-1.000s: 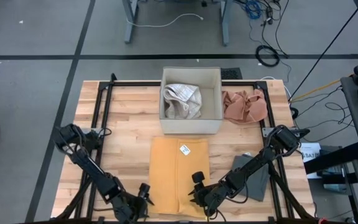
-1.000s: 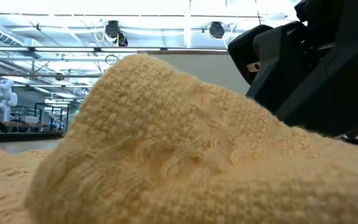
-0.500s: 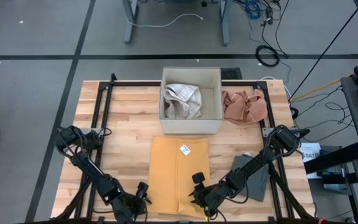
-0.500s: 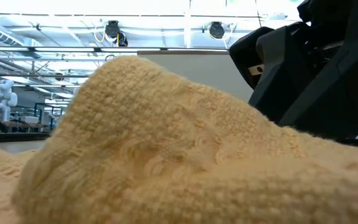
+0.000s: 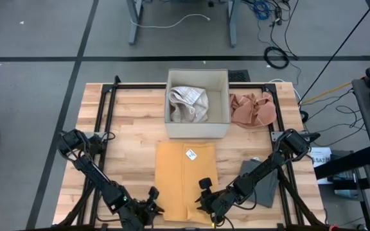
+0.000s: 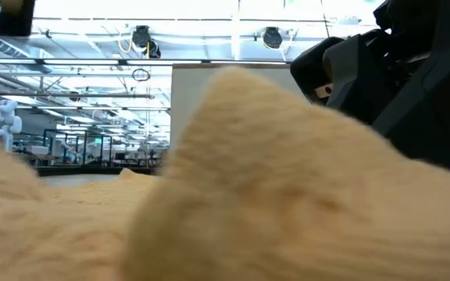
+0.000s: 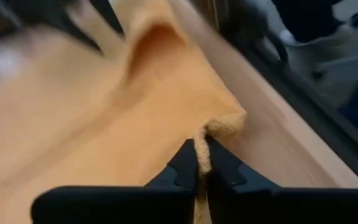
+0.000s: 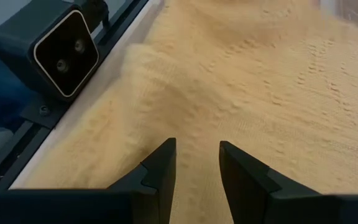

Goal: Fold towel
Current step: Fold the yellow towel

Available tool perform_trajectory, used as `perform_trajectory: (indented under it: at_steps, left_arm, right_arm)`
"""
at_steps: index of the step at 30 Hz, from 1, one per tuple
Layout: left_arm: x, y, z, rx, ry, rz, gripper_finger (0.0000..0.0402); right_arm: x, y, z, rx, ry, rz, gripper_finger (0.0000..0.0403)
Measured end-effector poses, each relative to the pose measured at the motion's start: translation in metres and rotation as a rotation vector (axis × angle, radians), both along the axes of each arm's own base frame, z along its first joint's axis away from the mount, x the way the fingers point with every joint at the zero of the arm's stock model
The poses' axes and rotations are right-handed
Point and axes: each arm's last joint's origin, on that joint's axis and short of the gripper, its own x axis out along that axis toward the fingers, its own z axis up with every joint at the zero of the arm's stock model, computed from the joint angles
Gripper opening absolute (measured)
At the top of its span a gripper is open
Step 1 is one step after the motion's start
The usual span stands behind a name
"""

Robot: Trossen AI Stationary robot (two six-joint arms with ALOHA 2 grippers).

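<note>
The mustard-yellow woven towel (image 5: 185, 181) lies flat on the pale wooden slat table (image 5: 127, 122), near my edge of it, just in front of the open cream box (image 5: 197, 131); it shows a lengthwise crease down its middle and a small white label (image 5: 191, 153) near its far end, so I judge one fold is already in it, and the fold that brings the near end up toward the box is still to do.

My left claw (image 7: 201, 163) sits at the towel's near left corner; its fingers (image 7: 185, 168) are pressed together with a thin edge of the yellow cloth pinched between them, and the corner bunches up just past the tips. My right claw (image 8: 196, 163) rests low over the towel's near right part; its fingers (image 8: 160, 169) stand partly apart with cloth showing in the gap, and I cannot tell whether they grip it or only lie on it.

From table height the towel fills about the lower half of the view as a raised hump, with my right arm dark behind it.

Farther out, a crumpled whitish cloth (image 5: 189, 103) lies inside the box; a crumpled pink cloth (image 5: 252, 109) sits on the table just right of it; a flat grey cloth (image 5: 264, 181) lies right of the towel, partly under my right arm.
</note>
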Motion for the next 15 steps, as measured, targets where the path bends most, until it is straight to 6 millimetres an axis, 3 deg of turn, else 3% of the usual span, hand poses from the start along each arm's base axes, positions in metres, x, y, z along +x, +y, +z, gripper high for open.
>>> perform_trajectory:
  at_steps: [7, 15]
  left_arm:
    - [0.032, -0.003, 0.035, 0.18, -0.151, -0.053, 0.0009]
    - [0.057, 0.017, 0.041, 0.276, -0.187, -0.041, 0.0009]
  right_arm:
    - [0.001, -0.002, -0.001, 0.021, 0.019, 0.004, 0.0109]
    - [0.002, -0.003, -0.014, 0.059, 0.076, -0.024, 0.0109]
